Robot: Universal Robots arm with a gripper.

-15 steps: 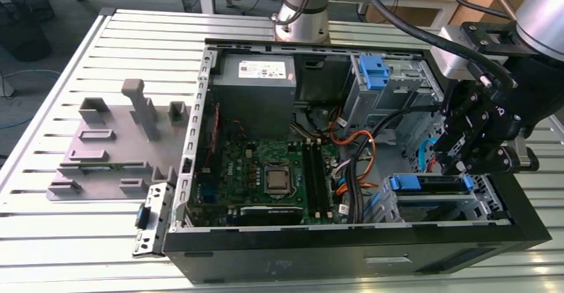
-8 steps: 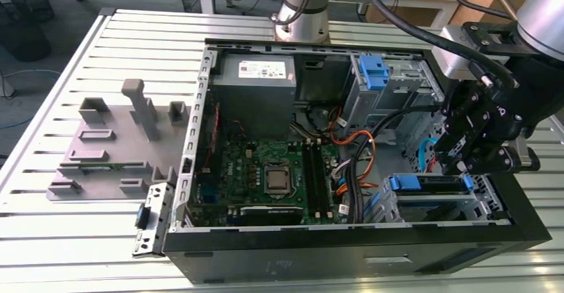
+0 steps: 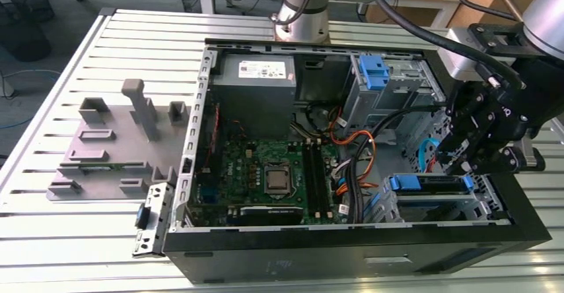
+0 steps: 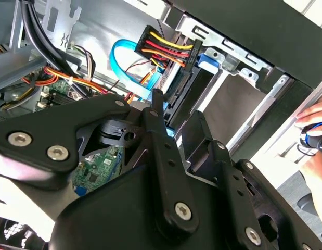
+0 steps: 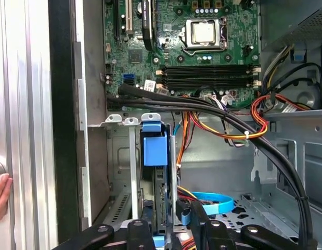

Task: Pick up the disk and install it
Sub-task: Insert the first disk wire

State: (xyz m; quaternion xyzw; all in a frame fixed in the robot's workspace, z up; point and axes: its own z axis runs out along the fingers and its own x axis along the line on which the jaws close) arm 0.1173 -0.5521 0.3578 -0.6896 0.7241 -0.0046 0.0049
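Nearest lens: gripper (image 5: 170, 225); jaws seen part-open, nothing clamped | disk (image 5: 154, 151) stood on edge in drive cage (image 5: 130, 172), straight ahead between the jaws | step judged: seating in cage, nearly done | further push judged to need straight travel, kept clear of cables (image 5: 239, 127) beside gripper

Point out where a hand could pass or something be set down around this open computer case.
Free: slatted table around the grey fixture, at the exterior view's left of the computer case. Crowded: inside the case, cables and the gripper hem in the disk.
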